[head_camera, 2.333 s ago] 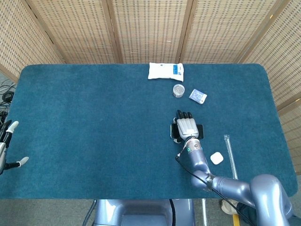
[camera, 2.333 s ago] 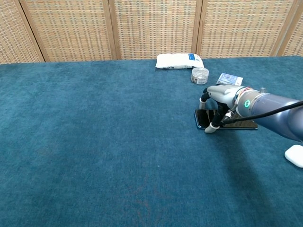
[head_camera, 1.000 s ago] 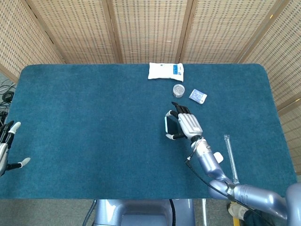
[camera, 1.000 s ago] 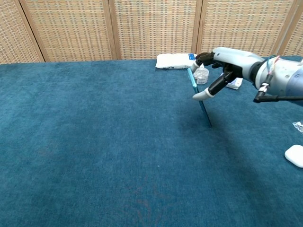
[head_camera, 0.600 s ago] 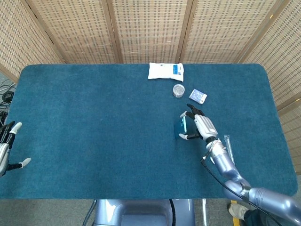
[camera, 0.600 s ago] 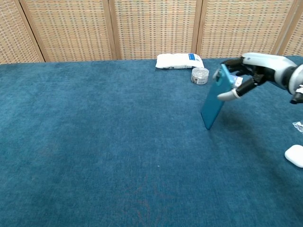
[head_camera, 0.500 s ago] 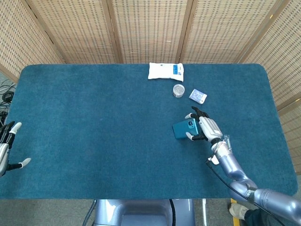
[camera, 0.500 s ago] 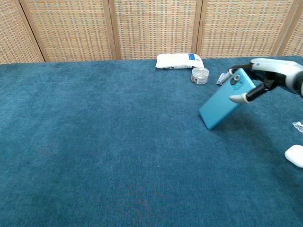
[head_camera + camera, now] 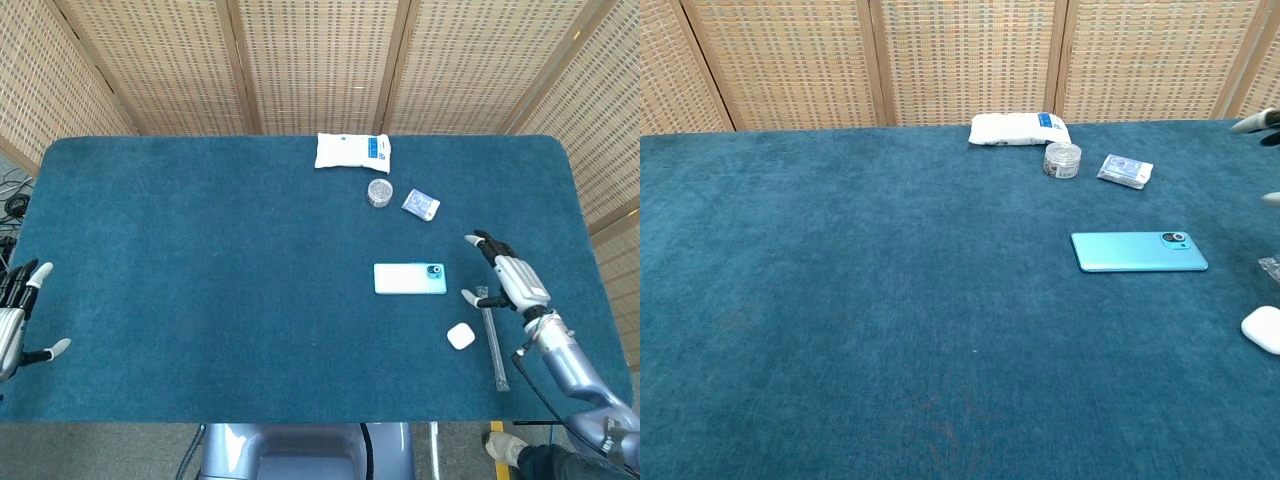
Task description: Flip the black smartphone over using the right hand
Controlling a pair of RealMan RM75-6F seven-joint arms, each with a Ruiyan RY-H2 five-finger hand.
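The smartphone (image 9: 410, 278) (image 9: 1138, 251) lies flat on the blue table with its teal back and camera bump facing up, long side running left to right. My right hand (image 9: 510, 277) hovers to the right of it, apart from it, fingers spread and holding nothing; the chest view catches only its fingertips (image 9: 1252, 122) at the right edge. My left hand (image 9: 14, 311) is at the far left edge of the table, open and empty.
A white pouch (image 9: 352, 151), a small round jar (image 9: 379, 192) and a small blue-white packet (image 9: 421, 204) sit behind the phone. A white earbud case (image 9: 460, 336) and a clear plastic tube (image 9: 490, 335) lie near my right hand.
The right hand tipped the phone over from standing on its edge, let it fall flat with the teal back up, then released it and drew away to the right.
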